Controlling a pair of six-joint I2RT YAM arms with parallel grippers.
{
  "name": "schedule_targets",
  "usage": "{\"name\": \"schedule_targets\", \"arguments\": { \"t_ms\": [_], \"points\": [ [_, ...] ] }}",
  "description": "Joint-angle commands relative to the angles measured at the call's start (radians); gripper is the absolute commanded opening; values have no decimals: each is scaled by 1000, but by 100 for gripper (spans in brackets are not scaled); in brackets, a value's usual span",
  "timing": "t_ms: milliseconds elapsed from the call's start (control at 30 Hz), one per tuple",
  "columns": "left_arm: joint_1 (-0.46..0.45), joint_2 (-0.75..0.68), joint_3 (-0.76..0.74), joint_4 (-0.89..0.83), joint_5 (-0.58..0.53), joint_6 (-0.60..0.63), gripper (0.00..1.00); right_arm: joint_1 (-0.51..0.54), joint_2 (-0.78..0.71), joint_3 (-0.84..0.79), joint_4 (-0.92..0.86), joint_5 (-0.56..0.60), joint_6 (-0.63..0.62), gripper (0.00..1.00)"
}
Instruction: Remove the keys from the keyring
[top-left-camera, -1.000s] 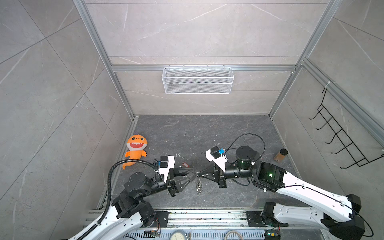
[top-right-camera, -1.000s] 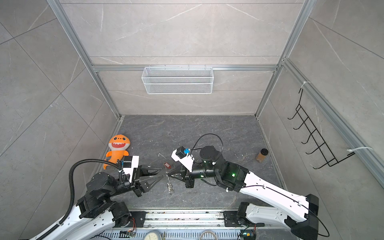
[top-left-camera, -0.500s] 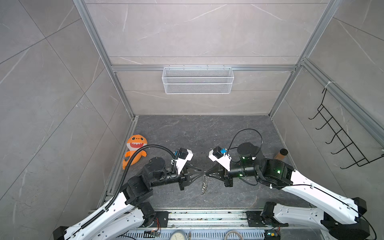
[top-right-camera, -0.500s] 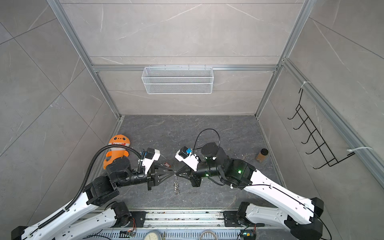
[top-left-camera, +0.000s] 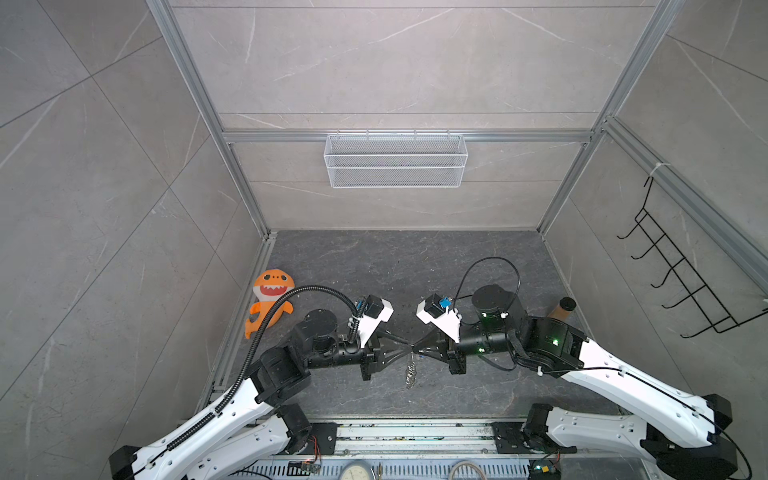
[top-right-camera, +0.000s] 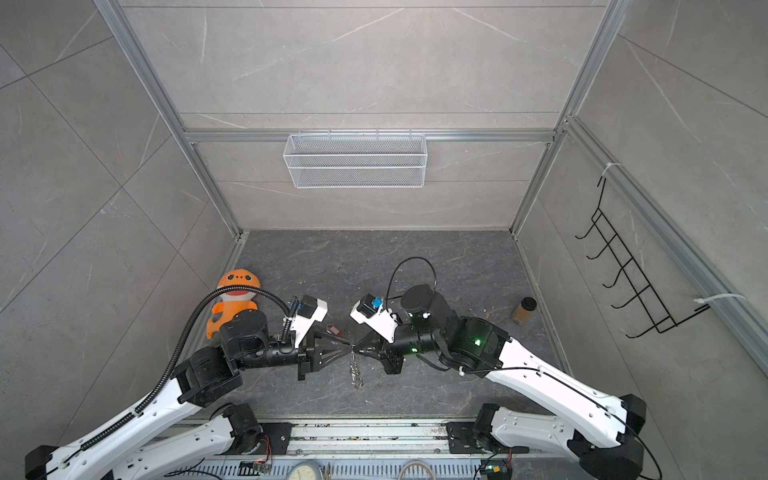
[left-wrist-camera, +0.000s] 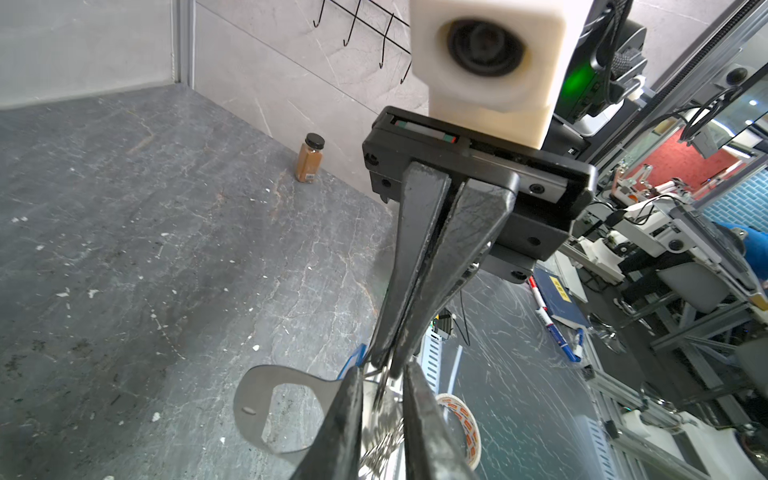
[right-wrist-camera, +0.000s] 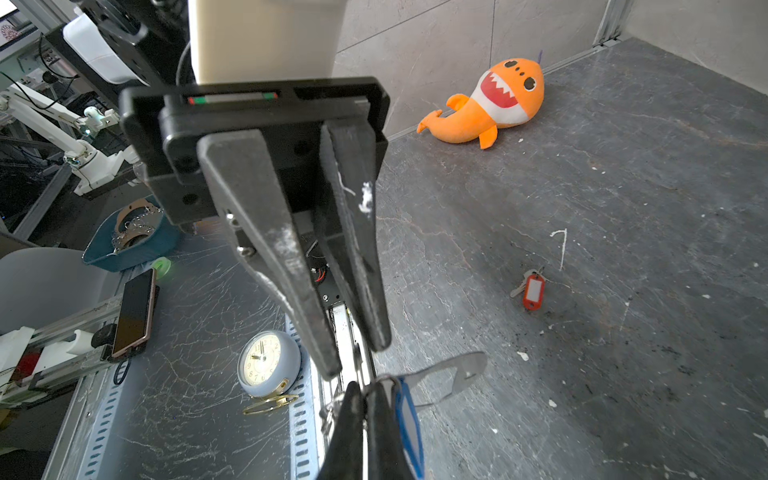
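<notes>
Since a second ago the left gripper (top-left-camera: 408, 348) has swung in from the near left and now meets the right gripper (top-left-camera: 417, 349) tip to tip above the near middle of the floor (top-left-camera: 374, 270), its jaws drawn narrower on the way. The right jaws are pressed tight on a top ring of the keyring (top-left-camera: 410, 371), which hangs clear of the floor. Holding it aloft like that, I judge, lets the chain and its flat grey loop (left-wrist-camera: 257, 399) dangle free and presents the ring to the other claw. The left jaws straddle that ring with a slim gap showing in the wrist views; whether they actually pinch it I cannot tell. The blue-tagged key (right-wrist-camera: 409, 419) is still on the ring, right beside the right jaws, and is likely the next to be worked off. The red-tagged key (right-wrist-camera: 533, 291) lies alone on the floor, just left and far of the meeting point, already freed.
</notes>
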Motion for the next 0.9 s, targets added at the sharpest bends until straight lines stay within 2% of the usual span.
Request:
{"name": "schedule_targets", "arguments": {
  "t_ms": [0, 133, 267, 467, 500, 600, 667, 767, 867],
  "points": [
    [-4, 2, 18, 50, 38, 19, 21, -5, 3, 29, 35, -9, -10, 0],
    [-4, 4, 11, 58, 44, 15, 16, -5, 3, 26, 46, -2, -5, 0],
    [-4, 6, 2, 73, 40, 13, 1, -5, 6, 26, 58, -4, -2, 0],
    [-4, -24, -45, 148, -8, 3, 0, -6, -5, 16, 95, -20, 13, 0],
    [-4, -38, -59, 171, -23, 0, 0, -5, -16, 5, 114, -21, 16, 3],
    [-4, -91, -112, 266, -44, -7, 0, -5, -64, -48, 198, -3, 37, 24],
    [-4, -129, -146, 328, -63, -12, 0, -5, -102, -98, 274, 6, 53, 34],
    [-4, -159, -171, 390, -69, -10, 0, -5, -155, -163, 387, 21, 77, 39],
    [-4, -167, -179, 423, -73, -8, 0, -4, -187, -216, 486, 14, 104, 40]
  ]
}}
